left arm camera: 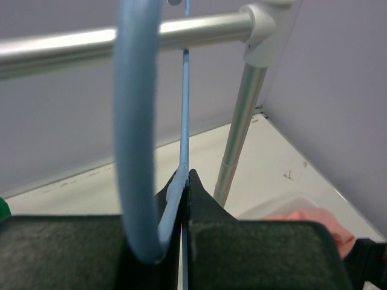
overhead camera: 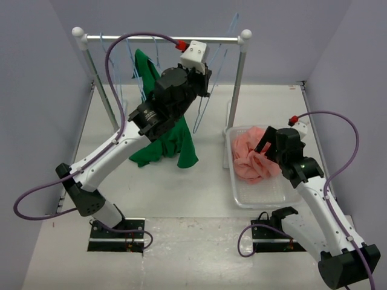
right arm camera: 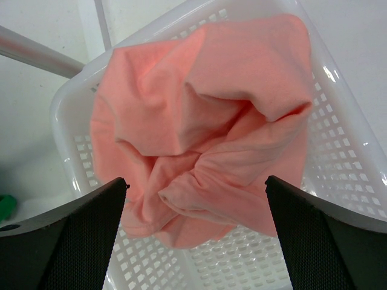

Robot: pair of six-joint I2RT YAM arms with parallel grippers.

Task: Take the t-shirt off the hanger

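Note:
The salmon-pink t-shirt (overhead camera: 251, 157) lies crumpled in the white basket (overhead camera: 275, 196) at the right; it fills the right wrist view (right arm camera: 205, 121). My right gripper (overhead camera: 263, 144) is open just above it, jaws wide apart and holding nothing (right arm camera: 196, 184). My left gripper (overhead camera: 204, 77) is raised by the rail and shut on the thin pale-blue wire hanger (overhead camera: 202, 103). In the left wrist view the hanger (left arm camera: 185, 109) is pinched between the shut jaws (left arm camera: 186, 181), with its hook curving close to the lens.
A metal clothes rail (overhead camera: 163, 38) on two posts stands at the back, with several more blue hangers (overhead camera: 233, 24). A dark green shirt (overhead camera: 166, 142) hangs from it behind my left arm. The basket's rim (right arm camera: 66, 103) sits beside the right post (overhead camera: 237, 84).

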